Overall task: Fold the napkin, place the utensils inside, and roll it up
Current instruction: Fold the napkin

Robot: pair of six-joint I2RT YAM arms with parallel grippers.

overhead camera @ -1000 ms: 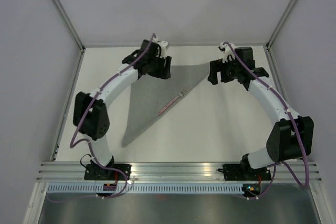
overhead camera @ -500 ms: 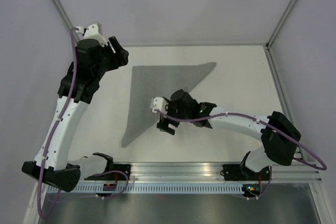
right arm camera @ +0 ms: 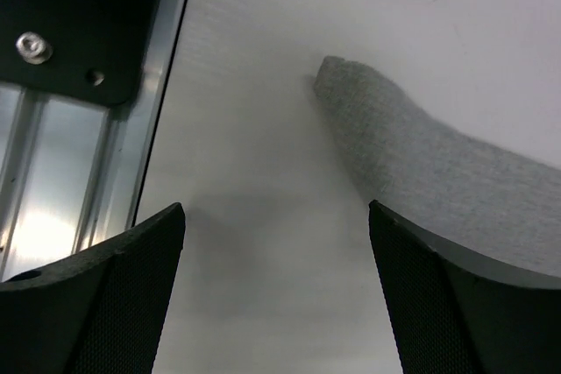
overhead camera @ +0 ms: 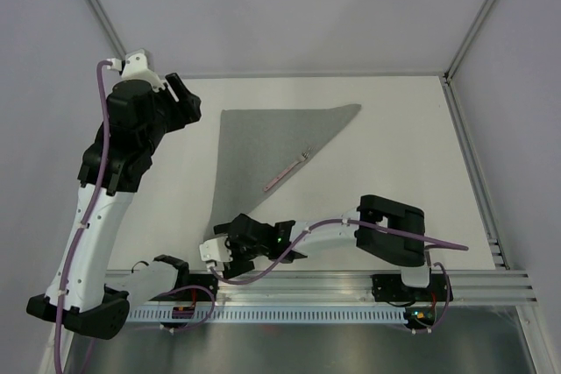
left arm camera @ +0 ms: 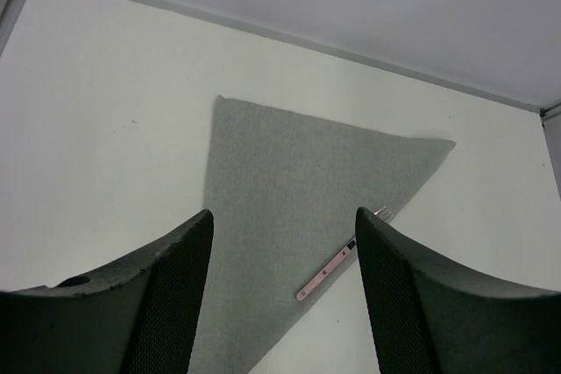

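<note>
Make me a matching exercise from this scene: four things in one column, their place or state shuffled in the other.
1. napkin
2. utensil
3. left claw
4. right claw

A. open, low by the napkin's near tip
B. folded into a triangle
C. open, raised far left of the napkin
D. lying along the napkin's diagonal edge

Pairs: 1-B, 2-D, 3-C, 4-A

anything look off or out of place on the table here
Nothing looks spilled or damaged. The napkin lies flat, folded into a triangle. Only one utensil shows, pink-handled, lying right along the napkin's long slanted edge rather than tucked inside it.
</note>
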